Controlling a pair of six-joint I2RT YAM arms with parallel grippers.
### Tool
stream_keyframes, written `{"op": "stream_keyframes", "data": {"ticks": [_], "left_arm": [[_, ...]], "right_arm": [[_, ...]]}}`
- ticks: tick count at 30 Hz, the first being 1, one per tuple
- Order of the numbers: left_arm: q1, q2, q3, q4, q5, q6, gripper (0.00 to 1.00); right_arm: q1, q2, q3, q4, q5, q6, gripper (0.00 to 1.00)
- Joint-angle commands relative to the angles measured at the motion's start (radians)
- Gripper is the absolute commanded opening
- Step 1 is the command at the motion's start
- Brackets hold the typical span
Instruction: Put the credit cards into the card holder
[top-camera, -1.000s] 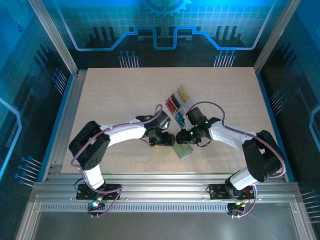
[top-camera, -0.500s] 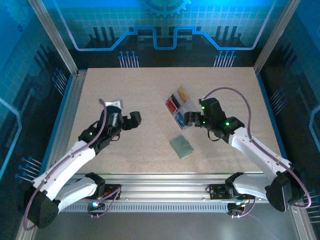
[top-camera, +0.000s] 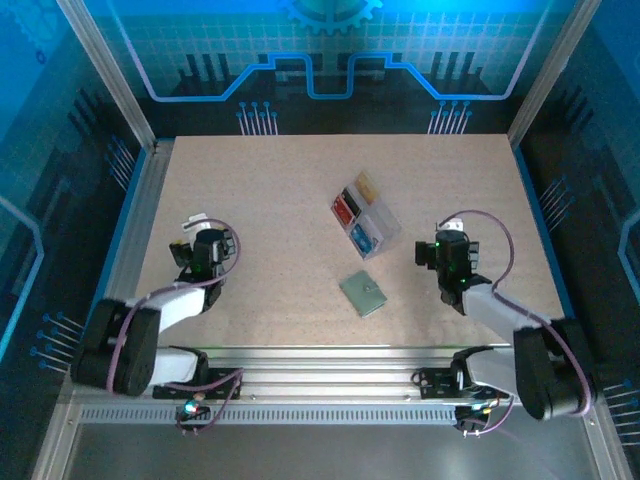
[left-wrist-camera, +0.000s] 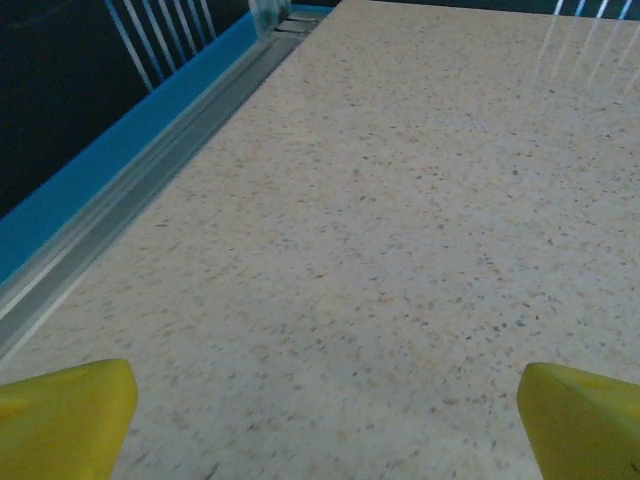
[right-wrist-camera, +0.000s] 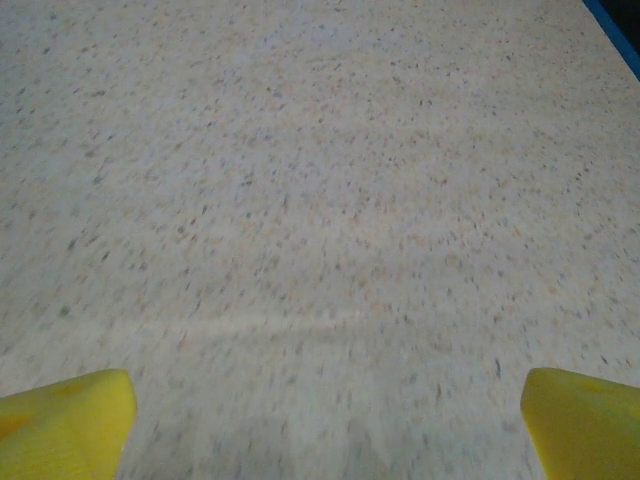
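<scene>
- Credit cards (top-camera: 352, 212) are in neither gripper's grasp: the left gripper (top-camera: 205, 243) and the right gripper (top-camera: 449, 246) both have their fingers spread wide, with bare tabletop between them.
- In the left wrist view, the left gripper (left-wrist-camera: 320, 425) shows its two yellow fingertips (left-wrist-camera: 62, 415) in the lower corners, far apart, above the speckled table (left-wrist-camera: 400, 200). A blue side rail (left-wrist-camera: 110, 165) and a grey metal strip run along the table's left edge.
- In the right wrist view, the right gripper (right-wrist-camera: 320, 425) is just as wide, with one yellow fingertip (right-wrist-camera: 585, 420) in each lower corner over plain speckled surface. A sliver of blue edge (right-wrist-camera: 622, 35) sits at the top right.
- From above, the left gripper is over the left part of the table (top-camera: 270, 170), near the left rail, with its arm folded back toward its base.
- The right gripper is over the right part of the table, to the right of the wallet and the tray and apart from both.
- The card holder (top-camera: 363, 293), a sage-green wallet, lies flat and closed between the two grippers, nearer the front edge and touching neither.
- Just beyond it, a clear tray (top-camera: 384, 220) lies diagonally near the table's middle. The cards rest in its compartments: tan-gold at the far end, then black and red, with blue at the near end.
- Wallet and tray lie close together but do not touch.
</scene>
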Motion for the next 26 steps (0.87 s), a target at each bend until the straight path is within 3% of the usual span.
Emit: {"op": "stream_keyframes", "data": {"ticks": [1, 3, 6, 8, 9, 10, 12, 17, 20, 26], "left_arm": [[0.088, 0.108, -0.012, 0.337, 0.21, 0.052, 0.99], [0.103, 0.092, 0.009, 0.254, 0.269, 0.033, 0.99], [0.105, 0.105, -0.04, 0.361, 0.365, 0.067, 0.99], [0.125, 0.21, -0.072, 0.545, 0.403, 0.074, 0.99], [0.121, 0.215, -0.065, 0.542, 0.42, 0.087, 0.99], [0.124, 0.162, -0.028, 0.376, 0.418, 0.063, 0.99], [0.116, 0.203, -0.031, 0.452, 0.414, 0.091, 0.99], [0.089, 0.194, 0.008, 0.366, 0.423, 0.122, 0.99], [0.09, 0.193, 0.012, 0.353, 0.48, 0.136, 0.99], [0.09, 0.2, 0.008, 0.376, 0.483, 0.142, 0.99]], "right_arm": [[-0.045, 0.083, 0.017, 0.292, -0.095, -0.065, 1.0], [-0.072, 0.131, 0.039, 0.331, -0.136, -0.072, 1.0], [-0.115, 0.222, 0.016, 0.464, -0.209, -0.067, 1.0], [-0.127, 0.245, 0.029, 0.454, -0.294, -0.087, 1.0], [-0.125, 0.284, 0.007, 0.531, -0.317, -0.105, 1.0], [-0.118, 0.284, 0.002, 0.555, -0.317, -0.113, 1.0], [-0.121, 0.283, 0.009, 0.533, -0.329, -0.116, 1.0], [-0.113, 0.28, 0.018, 0.506, -0.317, -0.117, 1.0], [-0.112, 0.281, 0.016, 0.515, -0.314, -0.12, 1.0], [-0.103, 0.282, 0.016, 0.512, -0.301, -0.126, 1.0]]}}
